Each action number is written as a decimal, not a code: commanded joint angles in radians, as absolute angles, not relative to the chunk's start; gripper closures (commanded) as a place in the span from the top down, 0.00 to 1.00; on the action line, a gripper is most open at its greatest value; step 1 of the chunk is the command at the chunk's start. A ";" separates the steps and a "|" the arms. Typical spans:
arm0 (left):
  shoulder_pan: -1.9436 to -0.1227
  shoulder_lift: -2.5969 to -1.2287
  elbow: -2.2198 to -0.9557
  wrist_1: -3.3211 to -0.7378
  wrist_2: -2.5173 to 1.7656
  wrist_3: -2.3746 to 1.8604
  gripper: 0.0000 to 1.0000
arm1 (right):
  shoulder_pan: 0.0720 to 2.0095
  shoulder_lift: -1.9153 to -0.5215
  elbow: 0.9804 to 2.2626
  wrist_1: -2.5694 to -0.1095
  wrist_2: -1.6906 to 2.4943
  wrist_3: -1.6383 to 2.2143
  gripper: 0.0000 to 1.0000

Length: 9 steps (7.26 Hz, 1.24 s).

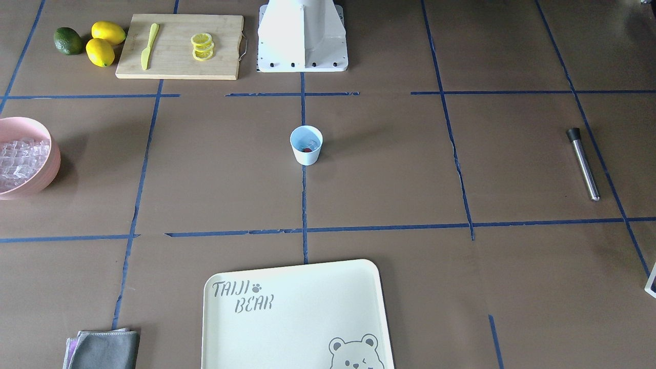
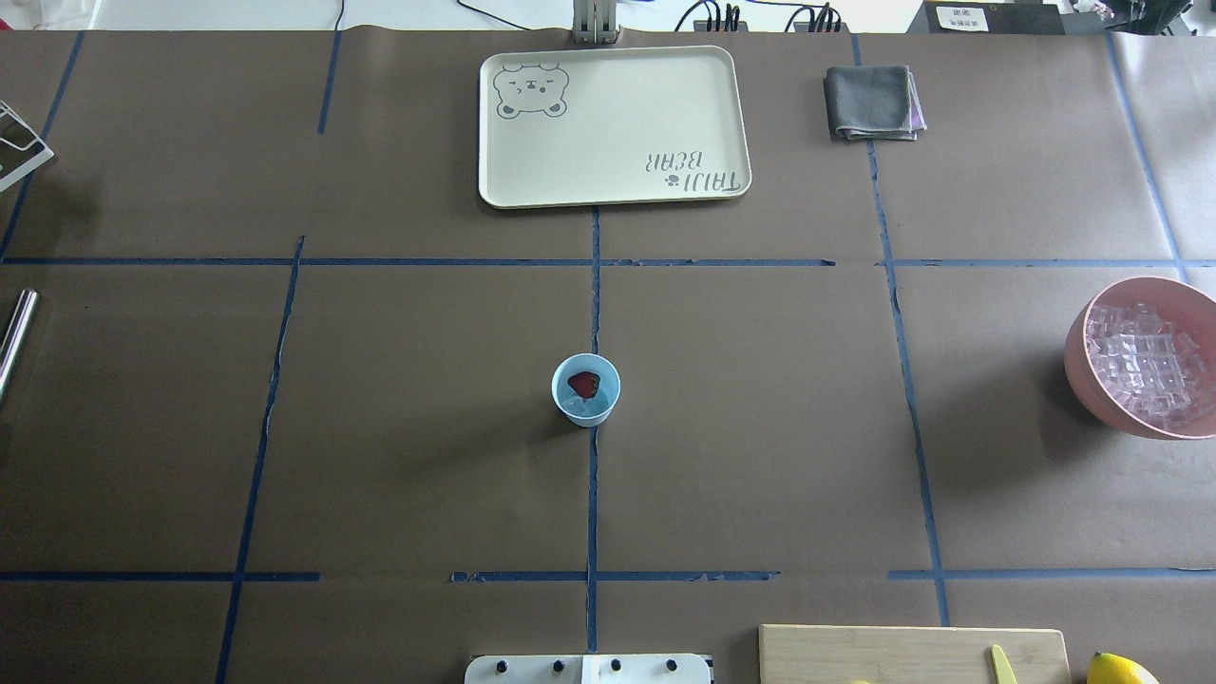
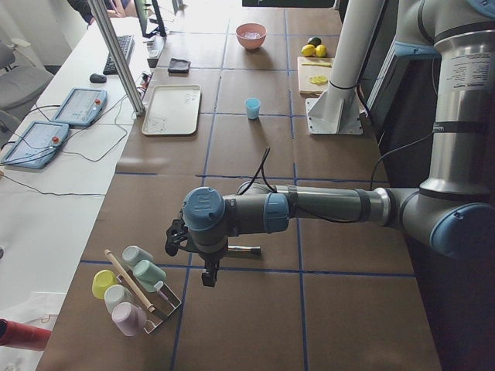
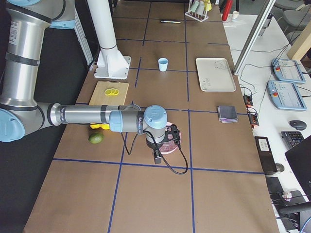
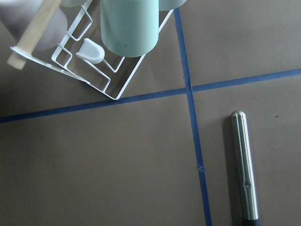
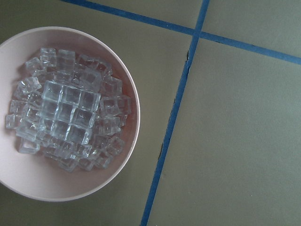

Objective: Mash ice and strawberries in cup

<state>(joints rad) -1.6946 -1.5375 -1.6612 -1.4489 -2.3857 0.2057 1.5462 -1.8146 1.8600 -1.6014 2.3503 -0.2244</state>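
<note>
**Cup.** The cup (image 2: 586, 389) stands upright at the centre of the worktop (image 1: 389, 169), on the middle tape line. It is in front of the robot base and well apart from both arms.

**Contents.** One strawberry (image 2: 583, 384) lies inside the cup. The ice (image 2: 587, 408) lies beside it at the bottom. Both are whole.

**Left arm.** The left pincer (image 3: 208, 277) hangs over the worktop at the robot's left end, near a wire rack (image 5: 94, 61) holding pastel cups. Its camera looks down on a steel muddler (image 5: 245, 169), which lies flat just beside a tape line. The pincer's fingers show in no close view, so I cannot tell whether it is released or clenched. It grasps nothing visible.

**Right arm.** The right pincer (image 4: 157, 158) hangs above a pink bowl (image 6: 133, 101) at the robot's right end. The bowl is heaped with spare cubes (image 6: 66, 115). Released or clenched cannot be told here either.

**Other items.**
- A cream tray (image 2: 617, 123) lies at the far edge, opposite the base.
- A grey cloth (image 2: 872, 102) lies folded near the tray.
- A board (image 1: 179, 61) by the base carries a yellow knife (image 1: 149, 45) and lemon slices (image 1: 202, 46).
- Two lemons (image 1: 108, 32) and a green fruit (image 1: 68, 41) sit beside the board.
</note>
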 commanded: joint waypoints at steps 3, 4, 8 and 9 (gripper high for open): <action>-1.697 -1.503 -1.678 -1.457 -2.384 0.179 1.00 | 1.546 -1.812 1.861 -1.601 2.349 -0.216 1.00; -1.697 -1.503 -1.680 -1.459 -2.384 0.179 1.00 | 1.546 -1.813 1.861 -1.601 2.349 -0.216 1.00; -1.695 -1.503 -1.680 -1.457 -2.384 0.178 1.00 | 1.546 -1.807 1.865 -1.600 2.345 -0.206 0.99; -1.695 -1.502 -1.683 -1.456 -2.384 0.178 1.00 | 1.546 -1.807 1.867 -1.600 2.345 -0.206 0.99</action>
